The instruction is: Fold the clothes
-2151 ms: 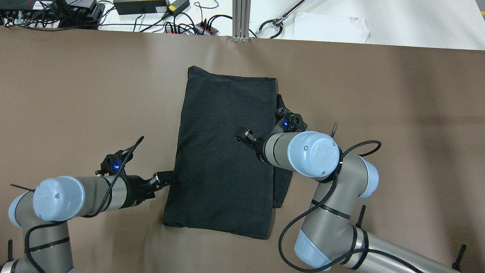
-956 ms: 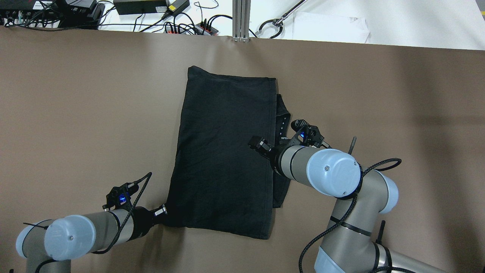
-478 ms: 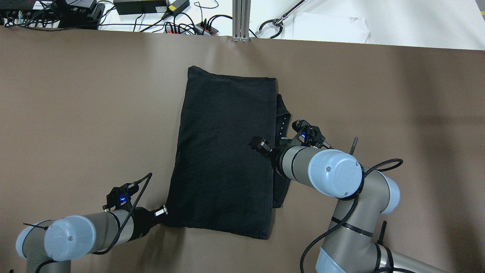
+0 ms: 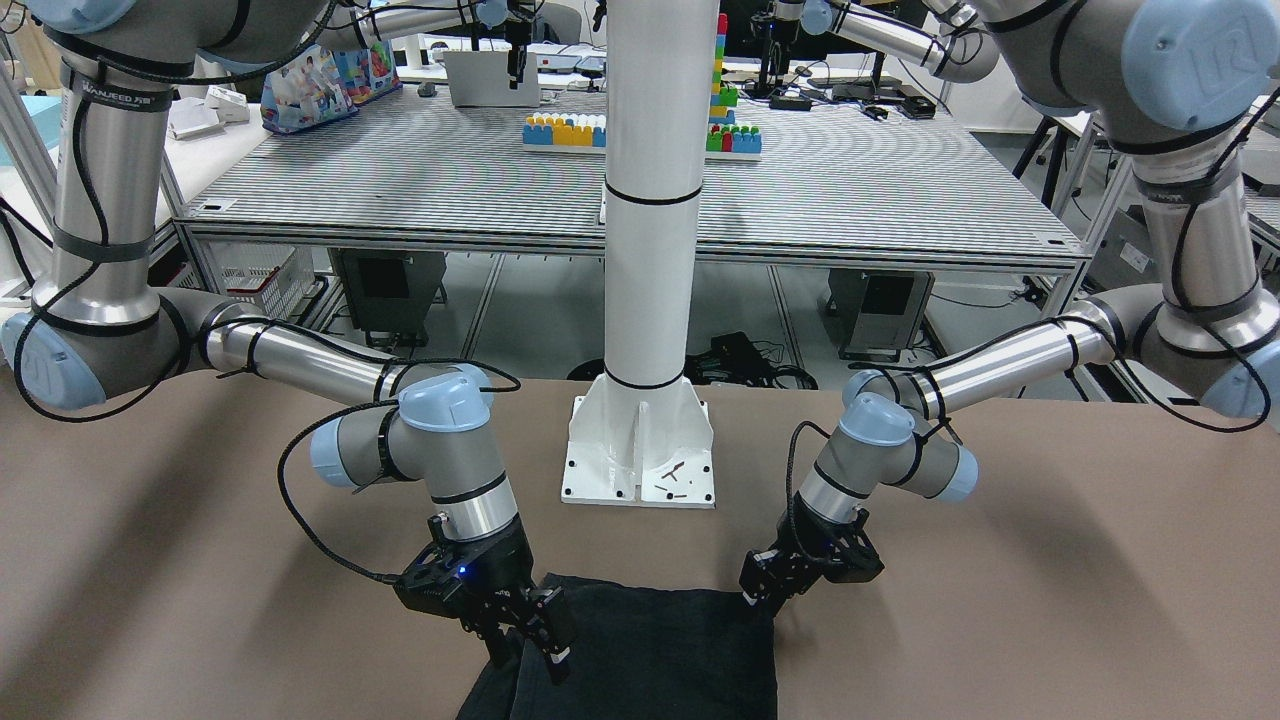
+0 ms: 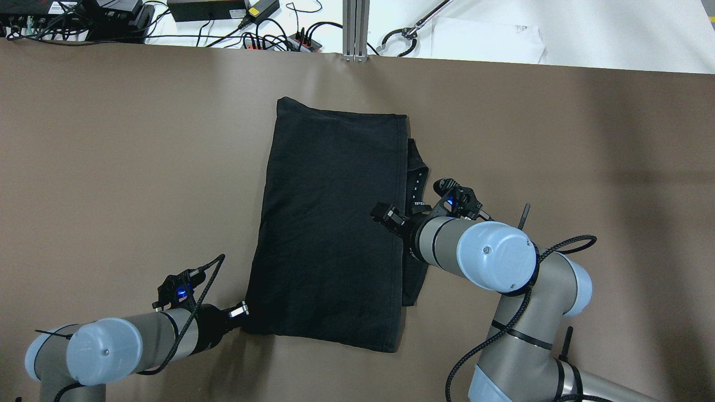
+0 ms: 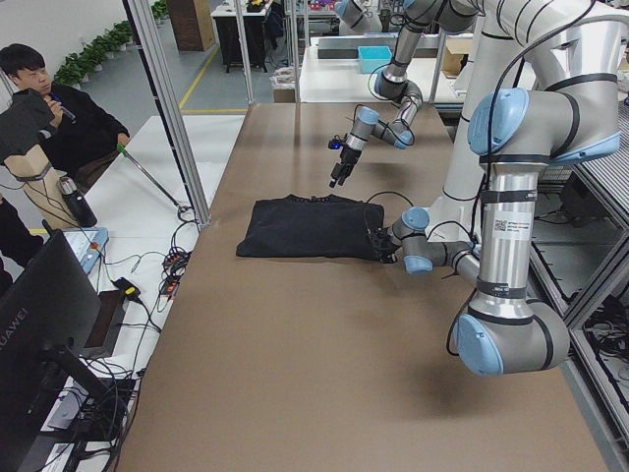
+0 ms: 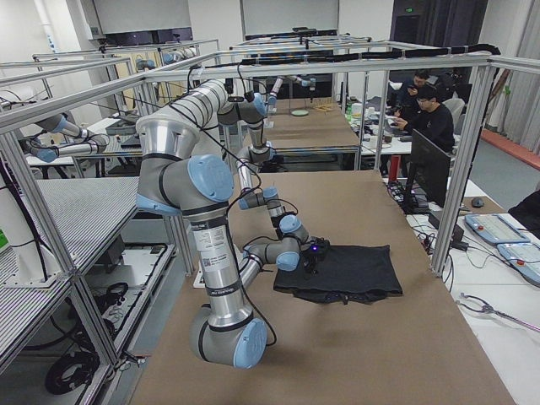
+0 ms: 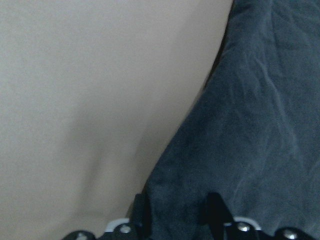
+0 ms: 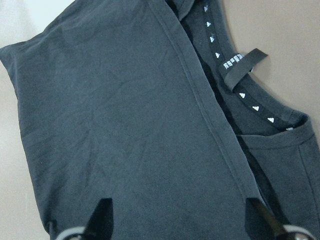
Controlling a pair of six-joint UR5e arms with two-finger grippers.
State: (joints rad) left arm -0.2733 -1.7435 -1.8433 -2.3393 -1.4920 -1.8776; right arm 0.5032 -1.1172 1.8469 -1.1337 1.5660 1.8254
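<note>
The clothes [image 5: 329, 234] are one black garment lying folded flat on the brown table, with the collar and its label [image 9: 240, 67] showing past the folded right edge. My left gripper [image 5: 244, 310] sits low at the garment's near-left corner. In the left wrist view its fingers [image 8: 215, 212] are drawn in with the fabric [image 8: 250, 125] between them. My right gripper [image 5: 385, 214] hovers open above the garment's right half, near the fold line, with nothing in it. From the front, the left gripper stands at the garment's [image 4: 660, 650] edge on the robot's side.
A white post [image 4: 645, 250] on a bolted base stands on the robot's side of the table. Cables and power supplies [image 5: 206, 11] lie beyond the far table edge. A person [image 6: 49, 108] sits past the table's far side, near a monitor [image 6: 39, 315].
The left gripper slid from the garment's left edge to its near-left corner and stopped there. The right gripper drew back slightly to the right. The garment has not moved.
</note>
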